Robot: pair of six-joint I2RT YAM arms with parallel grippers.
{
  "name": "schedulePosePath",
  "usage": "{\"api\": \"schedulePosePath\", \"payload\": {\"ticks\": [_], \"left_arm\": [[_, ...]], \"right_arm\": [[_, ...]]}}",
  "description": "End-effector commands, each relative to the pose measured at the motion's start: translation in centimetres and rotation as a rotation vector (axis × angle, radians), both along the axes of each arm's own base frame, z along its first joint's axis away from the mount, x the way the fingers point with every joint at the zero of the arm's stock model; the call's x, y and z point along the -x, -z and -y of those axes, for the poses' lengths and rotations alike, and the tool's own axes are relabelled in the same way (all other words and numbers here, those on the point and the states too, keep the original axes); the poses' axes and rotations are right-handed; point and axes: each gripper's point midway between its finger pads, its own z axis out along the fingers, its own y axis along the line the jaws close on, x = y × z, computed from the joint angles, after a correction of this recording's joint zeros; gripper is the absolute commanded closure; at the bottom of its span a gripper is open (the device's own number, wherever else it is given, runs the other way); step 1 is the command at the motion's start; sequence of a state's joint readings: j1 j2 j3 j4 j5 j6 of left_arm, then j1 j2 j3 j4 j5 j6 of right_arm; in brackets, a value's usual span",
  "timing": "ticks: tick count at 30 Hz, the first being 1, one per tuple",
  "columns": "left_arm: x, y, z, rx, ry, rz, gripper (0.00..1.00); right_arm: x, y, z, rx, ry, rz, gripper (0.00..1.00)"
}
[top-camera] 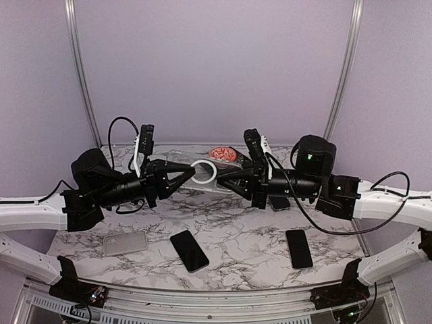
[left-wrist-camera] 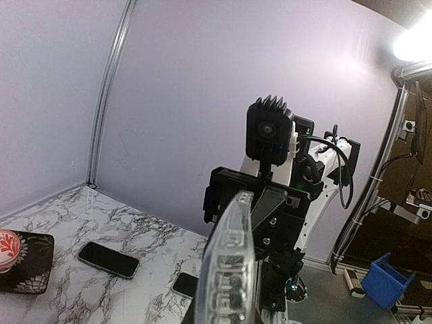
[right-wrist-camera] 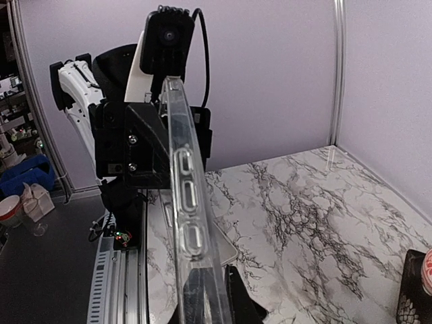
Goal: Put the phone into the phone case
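Top view: your left pincer [top-camera: 192,174] and right pincer [top-camera: 224,177] meet above the middle of the bench [top-camera: 236,229], and the clear phone case [top-camera: 204,171] hangs in the air between them, one end in each. The phone [top-camera: 189,250] lies flat on the bench near the front, apart from the case and from both pincers. A second phone [top-camera: 299,248] lies to its right, and a third phone [top-camera: 279,202] shows partly under the right arm. A spare clear case [top-camera: 125,242] lies at front left. A red-patterned dish [top-camera: 223,154] sits behind the pincers. Left wrist view: the clear phone case [left-wrist-camera: 226,270] stands edge-on, rising from your left pincer, which is clamped narrow on it. The right arm's wrist camera [left-wrist-camera: 270,131] faces you just behind it. Two phones lie flat on the marble below; the dish rests on a black tray [left-wrist-camera: 30,266] at far left. Right wrist view: the case [right-wrist-camera: 185,223] again stands edge-on with its button cut-outs visible, seated between the right pincer's dark fingers [right-wrist-camera: 236,307], which appear closed on its lower end.
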State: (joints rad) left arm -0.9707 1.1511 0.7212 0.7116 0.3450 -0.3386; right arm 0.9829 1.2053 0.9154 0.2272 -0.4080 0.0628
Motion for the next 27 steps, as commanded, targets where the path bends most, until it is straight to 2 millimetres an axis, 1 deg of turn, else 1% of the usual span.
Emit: {"api": "schedulePosePath", "payload": {"ticks": [1,2,3,4,5,6,8,9,11,13,14,16,17,20,22,24,27], "left_arm": [[0.4,-0.9,-0.5,0.042,-0.012,0.067,1.00],[0.2,-0.4,-0.7,0.032,-0.031,0.067,0.87],[0.0,0.1,-1.2,0.016,-0.060,0.073,0.57],[-0.4,1.0,-1.6,-0.018,-0.104,0.097,0.36],[-1.1,2.0,-2.3,-0.064,-0.164,0.112,0.21],[-1.8,2.9,-3.1,-0.122,-0.228,0.140,0.16],[-2.6,4.6,-4.3,-0.262,-0.306,0.196,0.13],[-2.6,5.0,-4.6,-0.322,-0.314,0.233,0.13],[-2.2,6.0,-4.5,-0.432,-0.277,0.280,0.14],[-1.8,6.5,-4.1,-0.503,-0.227,0.301,0.15],[-1.7,6.4,-3.8,-0.519,-0.211,0.299,0.15],[-1.6,6.3,-3.1,-0.543,-0.176,0.286,0.20],[-1.5,6.2,-2.7,-0.552,-0.151,0.282,0.24],[-0.4,6.2,-1.1,-0.547,-0.042,0.263,0.38],[0.2,6.4,-0.5,-0.545,0.003,0.256,0.43],[0.8,6.8,0.0,-0.545,0.047,0.250,0.43],[2.0,6.8,0.5,-0.530,0.113,0.251,0.34]], "right_arm": [[1.5,-3.0,0.5,-0.037,-0.066,0.051,1.00],[1.5,-3.2,1.0,-0.027,-0.049,0.071,1.00],[1.1,-3.3,1.5,-0.010,-0.015,0.099,1.00],[1.0,-3.2,2.0,0.023,0.001,0.128,1.00],[1.0,-1.7,2.4,0.111,0.004,0.131,1.00],[0.8,-0.5,2.9,0.191,0.018,0.149,1.00],[-0.3,2.1,3.7,0.356,0.063,0.145,1.00],[-0.4,3.6,4.1,0.439,0.060,0.132,1.00],[-0.1,5.2,4.2,0.550,0.014,0.110,1.00],[0.0,5.9,4.2,0.626,-0.014,0.098,1.00],[0.0,6.1,4.2,0.653,-0.021,0.098,1.00],[0.0,5.6,3.9,0.658,-0.032,0.122,1.00],[0.1,5.3,3.7,0.650,-0.040,0.135,1.00],[1.0,4.6,2.8,0.632,-0.068,0.167,1.00],[1.3,4.4,2.3,0.633,-0.070,0.182,1.00],[1.4,4.3,2.0,0.635,-0.065,0.198,1.00],[1.2,4.2,1.9,0.635,-0.056,0.213,1.00]]}}
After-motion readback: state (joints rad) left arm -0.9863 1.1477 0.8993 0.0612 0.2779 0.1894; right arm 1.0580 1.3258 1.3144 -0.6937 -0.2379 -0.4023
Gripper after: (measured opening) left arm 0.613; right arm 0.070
